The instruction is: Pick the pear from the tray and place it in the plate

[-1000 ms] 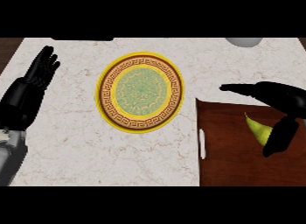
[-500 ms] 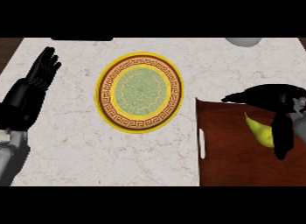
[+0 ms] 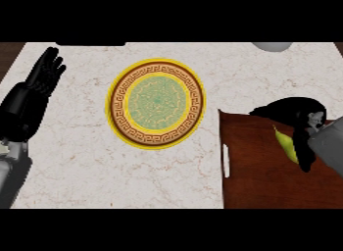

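Right hand (image 3: 299, 117) open beside pear (image 3: 286, 145) on tray (image 3: 257, 171); not yet grasped. Left hand (image 3: 37, 83) rested open, far left. Risk: pear slipping before reaching plate (image 3: 116, 105).

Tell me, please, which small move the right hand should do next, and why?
Probably bring the hand down around the pear and close the fingers on it. The right hand is open beside it, the pear still lies on the tray, and the plate to the left holds nothing.
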